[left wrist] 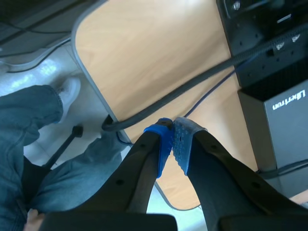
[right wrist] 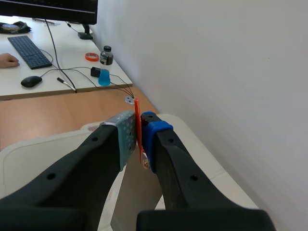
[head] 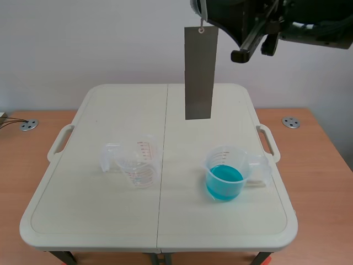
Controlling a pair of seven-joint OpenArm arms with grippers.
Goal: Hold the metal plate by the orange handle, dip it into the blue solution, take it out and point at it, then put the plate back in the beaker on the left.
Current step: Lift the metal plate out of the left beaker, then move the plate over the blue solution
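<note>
The metal plate (head: 198, 72) hangs upright, high above the counter's (head: 83, 210) far edge. It looks thin, stiff and light, and apt to swing. The right pincer (right wrist: 138, 139) grasps it by the slim orange handle (right wrist: 137, 120), the right place. The left pincer (left wrist: 173, 139) is clenched on nothing. There is 1 plate and 2 beakers: the empty beaker (head: 140, 163) left of the middle, the beaker of blue solution (head: 225, 175) right of it.

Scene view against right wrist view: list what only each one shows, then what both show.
Scene only: the left beaker, the right beaker with blue solution, and the plate hanging full length. Right wrist only: the orange handle pinched in the right end effector, plus a keyboard and mouse on a far desk. Both: the table, and the plate, though the wrist view catches only part of it.
</note>
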